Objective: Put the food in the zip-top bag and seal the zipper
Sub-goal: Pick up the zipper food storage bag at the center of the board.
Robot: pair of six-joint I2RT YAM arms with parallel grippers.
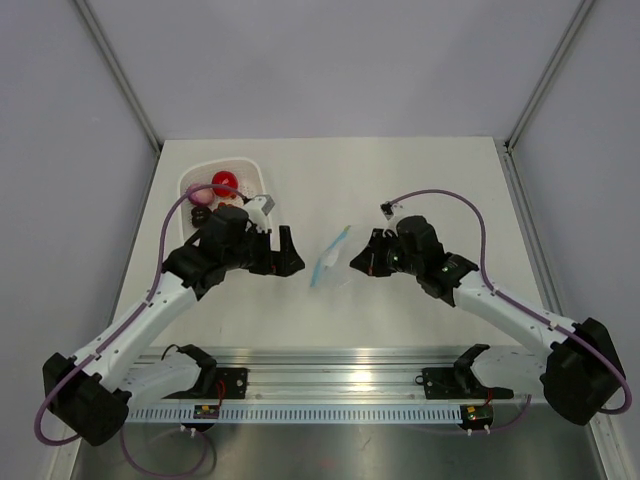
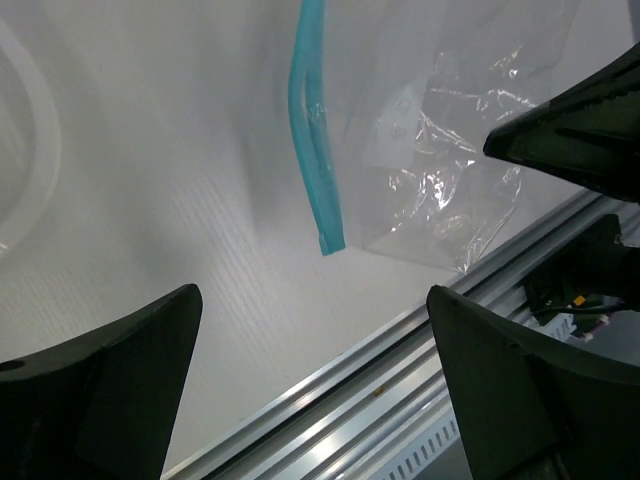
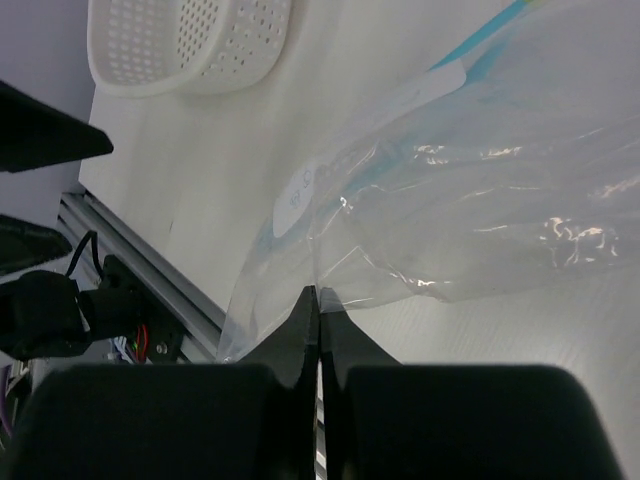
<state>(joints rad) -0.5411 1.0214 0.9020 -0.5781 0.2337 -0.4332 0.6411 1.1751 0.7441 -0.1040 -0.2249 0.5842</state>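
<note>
Centrally, zip-top bag (image 1: 331, 262) hung above bench (image 1: 400, 180), right jaws clenched on its clear plastic edge. Left jaws spread, empty, near teal zipper (image 2: 312, 150). Red piece (image 1: 224, 184) sat in white basket (image 3: 190, 40) rear-left, left arm (image 1: 150, 300) partly blocking it.

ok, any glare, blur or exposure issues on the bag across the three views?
Top external: even light, no glare; the zip-top bag nearly vanishes against the white table. Left wrist: bright specular glints on the bag's crinkles, zipper crisp, left gripper near-black. Right wrist: the film glints; the right gripper, pinching the bag, is a dark silhouette; basket in focus.
</note>
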